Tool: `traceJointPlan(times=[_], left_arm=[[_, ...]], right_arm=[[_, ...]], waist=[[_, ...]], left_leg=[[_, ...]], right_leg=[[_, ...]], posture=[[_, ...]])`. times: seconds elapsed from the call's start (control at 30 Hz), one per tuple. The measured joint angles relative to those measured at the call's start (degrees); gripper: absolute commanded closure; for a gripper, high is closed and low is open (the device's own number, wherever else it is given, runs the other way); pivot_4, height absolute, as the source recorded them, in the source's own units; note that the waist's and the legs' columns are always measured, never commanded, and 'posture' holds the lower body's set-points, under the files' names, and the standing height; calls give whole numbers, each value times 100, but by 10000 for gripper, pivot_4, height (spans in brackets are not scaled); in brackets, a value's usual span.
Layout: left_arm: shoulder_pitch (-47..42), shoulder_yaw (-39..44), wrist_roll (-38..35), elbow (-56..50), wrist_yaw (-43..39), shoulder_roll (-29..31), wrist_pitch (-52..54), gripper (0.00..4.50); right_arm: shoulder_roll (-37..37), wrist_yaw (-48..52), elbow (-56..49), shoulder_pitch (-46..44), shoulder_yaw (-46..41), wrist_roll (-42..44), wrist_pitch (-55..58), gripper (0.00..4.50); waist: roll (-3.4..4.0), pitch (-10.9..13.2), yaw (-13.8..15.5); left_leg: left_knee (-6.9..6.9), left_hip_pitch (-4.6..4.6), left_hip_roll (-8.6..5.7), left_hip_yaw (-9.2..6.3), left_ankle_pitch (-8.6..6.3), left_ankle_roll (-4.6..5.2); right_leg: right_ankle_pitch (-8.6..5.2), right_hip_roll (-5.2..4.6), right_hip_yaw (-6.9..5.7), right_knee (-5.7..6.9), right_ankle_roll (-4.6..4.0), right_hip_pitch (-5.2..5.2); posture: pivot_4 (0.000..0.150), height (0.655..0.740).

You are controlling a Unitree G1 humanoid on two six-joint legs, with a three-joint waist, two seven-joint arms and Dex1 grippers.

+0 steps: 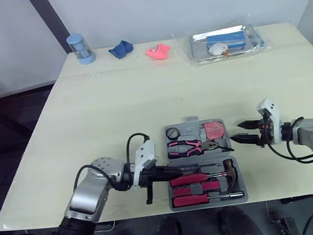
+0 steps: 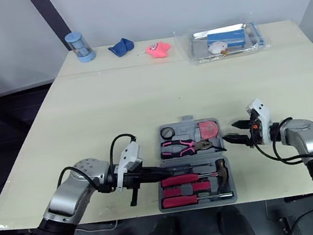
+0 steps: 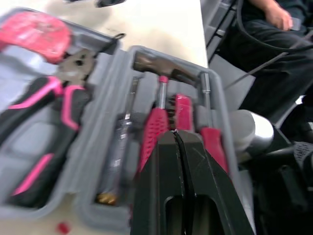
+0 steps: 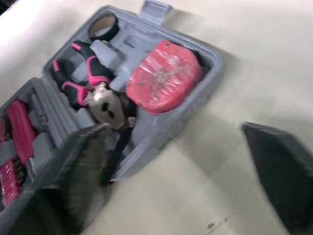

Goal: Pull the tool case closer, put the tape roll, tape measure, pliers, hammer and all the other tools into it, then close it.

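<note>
Holds the left gripper point(image 1: 167, 176) closed, both black fingers point(image 3: 156, 186) pressed flat together with nothing between them. Points it across the left rim of the tool case point(image 1: 243, 188), tips over the near half, close by the red handles; cannot tell whether touching.

Holds the right gripper point(image 1: 237, 131) spread wide and empty, just off the case's right side, level with the far half, aimed at the tape measure point(image 1: 212, 129) and apart from the wall.

Lies open, that case, near the front edge of the table point(image 1: 114, 112), between the two arms. Carries in the far half the tape roll point(image 1: 173, 133) at the left corner, the pink-and-black pliers point(image 1: 188, 146) across the middle, and the red tape measure at the right corner. Carries in the near half the hammer point(image 1: 230, 168), head at the right and red handle running left, a slim screwdriver point(image 3: 120, 147) beside it, and a red-handled screwdriver point(image 1: 190, 200) along the front.

Has, well apart along the table's far edge, a blue cylinder point(image 1: 80, 48), a blue cloth point(image 1: 121, 50), a pink object point(image 1: 158, 51) and a clear tray point(image 1: 197, 56). Catches a person's hand point(image 3: 281, 17) beyond the table in the left wrist view.
</note>
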Motion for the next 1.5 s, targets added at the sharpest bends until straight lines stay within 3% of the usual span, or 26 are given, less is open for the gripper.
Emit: traceJointPlan(times=[0.4, 0.97, 1.23, 1.5], left_arm=[[-53, -727, 881, 793, -104, 3, -1007, 45000], [-167, -782, 1126, 1296, -130, -3, -1918, 45000], [-176, -778, 1116, 1358, -134, -37, -1964, 45000], [-5, -591, 757, 1379, -109, -89, -1663, 45000]], right_arm=[[553, 424, 1663, -1369, 535, -396, 366, 300], [1320, 542, 2382, -1649, 14, -171, 669, 300], [1357, 904, 2313, -1641, -122, -24, 753, 300], [1140, 1676, 1131, -1206, -138, 423, 929, 300]], waist=[[2, 1, -116], [14, -9, -177], [22, -11, -167], [26, -10, -169]], left_leg=[[-3, 5, 2, -1, 0, 0], [-4, 13, 3, 1, 0, 0], [-4, 12, 2, 1, 0, 0], [-4, 10, 3, -2, 0, 1]], right_leg=[[0, 2, 1, 4, -1, 0], [0, 6, 6, 12, -1, 0], [0, 5, 6, 11, -1, 0], [0, 5, 5, 11, -1, -1]], posture=[[1500, 7400], [1500, 7400], [1500, 7400], [1500, 7400]])
